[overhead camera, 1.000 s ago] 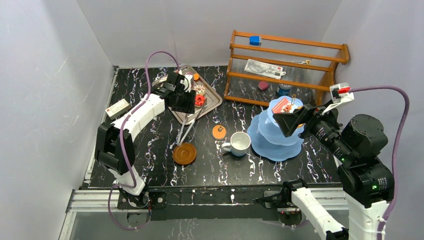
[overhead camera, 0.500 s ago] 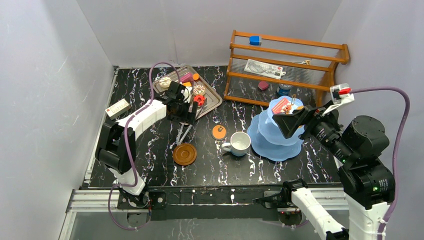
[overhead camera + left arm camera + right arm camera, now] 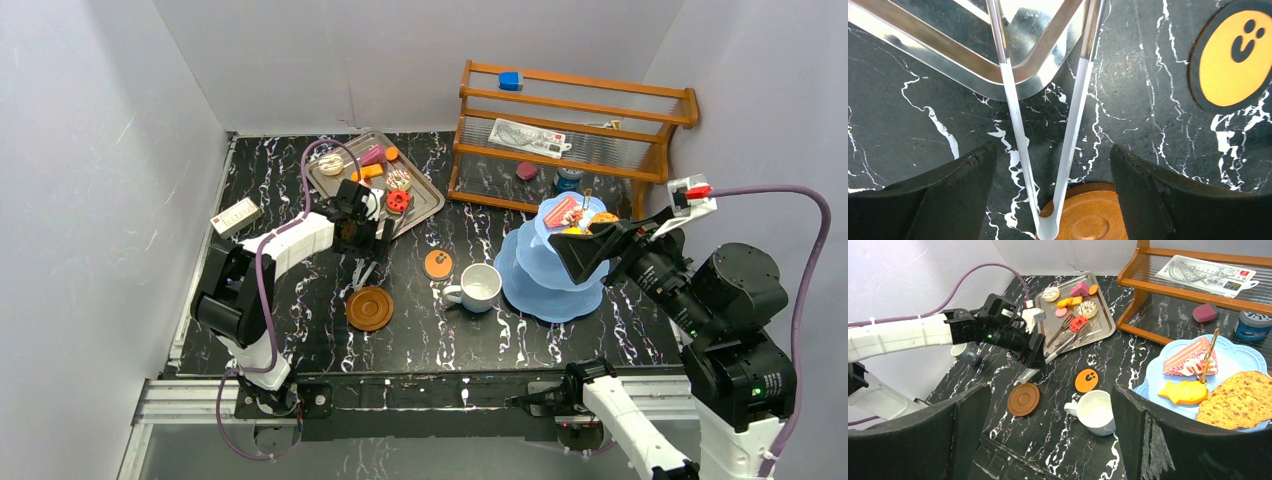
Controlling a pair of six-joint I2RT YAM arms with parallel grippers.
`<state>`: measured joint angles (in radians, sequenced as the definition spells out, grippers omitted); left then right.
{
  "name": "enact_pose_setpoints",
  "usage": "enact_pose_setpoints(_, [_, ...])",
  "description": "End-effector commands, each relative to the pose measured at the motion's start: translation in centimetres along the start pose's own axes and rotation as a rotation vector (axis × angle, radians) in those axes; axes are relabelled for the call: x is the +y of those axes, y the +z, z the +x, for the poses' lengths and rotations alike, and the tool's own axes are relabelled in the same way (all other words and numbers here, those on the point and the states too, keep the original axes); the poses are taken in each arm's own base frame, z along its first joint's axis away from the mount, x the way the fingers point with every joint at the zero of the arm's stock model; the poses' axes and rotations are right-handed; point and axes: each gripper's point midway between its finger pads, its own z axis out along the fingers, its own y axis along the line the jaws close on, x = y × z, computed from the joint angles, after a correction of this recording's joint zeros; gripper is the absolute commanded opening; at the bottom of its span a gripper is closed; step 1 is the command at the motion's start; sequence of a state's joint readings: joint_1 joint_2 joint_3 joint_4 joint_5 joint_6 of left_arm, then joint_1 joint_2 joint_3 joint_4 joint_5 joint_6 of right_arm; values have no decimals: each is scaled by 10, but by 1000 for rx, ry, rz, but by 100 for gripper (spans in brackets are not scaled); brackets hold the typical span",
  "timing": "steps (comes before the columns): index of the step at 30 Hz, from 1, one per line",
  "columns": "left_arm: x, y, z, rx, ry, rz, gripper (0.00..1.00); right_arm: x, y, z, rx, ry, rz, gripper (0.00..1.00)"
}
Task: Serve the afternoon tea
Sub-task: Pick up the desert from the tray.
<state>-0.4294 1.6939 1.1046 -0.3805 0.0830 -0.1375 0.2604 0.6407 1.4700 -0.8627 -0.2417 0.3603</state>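
My left gripper (image 3: 362,237) is open and low over the metal tongs (image 3: 1073,125). Its jaws straddle both tong arms without touching them. The tongs' bend rests on the edge of a brown saucer (image 3: 1095,222). My right gripper (image 3: 582,250) is open and empty, held high beside the light-blue stand (image 3: 545,285). The stand's top tier (image 3: 1243,357) holds a pink cake (image 3: 1188,358), a yellow pastry (image 3: 1185,392) and a cookie (image 3: 1240,400). More pastries (image 3: 385,178) lie on the silver tray (image 3: 340,190). A white mug (image 3: 480,286) stands left of the stand. A grey mug (image 3: 965,353) shows behind my left arm.
An orange round coaster (image 3: 437,264) lies between the tray and the white mug. A wooden rack (image 3: 570,120) with small items stands at the back right. A small white box (image 3: 236,213) lies by the left wall. Grey walls close in the table.
My left gripper has moved from over the tray toward the near side, along the tongs toward the saucer. My right gripper has stayed almost still.
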Motion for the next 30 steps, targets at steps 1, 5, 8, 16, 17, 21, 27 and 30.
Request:
enact_pose_setpoints(1, [2, -3, -12, -88, 28, -12, 81, 10, -9, -20, -76, -47, -28, 99])
enact_pose_setpoints(5, [3, -1, -17, -112, 65, -38, 77, 8, -12, -20, -84, -62, -19, 99])
enact_pose_setpoints(8, [2, -6, -25, -164, 99, -34, 77, 8, -15, -18, -90, -61, -16, 99])
enact_pose_setpoints(16, [6, 1, -28, -205, 100, -58, 74, 6, -17, -16, -89, -65, -10, 99])
enact_pose_setpoints(17, [7, 5, -26, -193, 99, -62, 75, 6, -17, -16, -89, -67, -10, 99])
enact_pose_setpoints(21, [-2, 13, -26, -177, 110, -4, 75, 6, -18, -17, -97, -79, -5, 99])
enact_pose_setpoints(27, [-2, 21, -22, -159, 99, -2, 70, 5, -19, -17, -96, -90, -4, 99])
enact_pose_setpoints(30, [-1, 21, -25, -171, 100, -8, 68, 5, -20, -17, -99, -91, 0, 99])
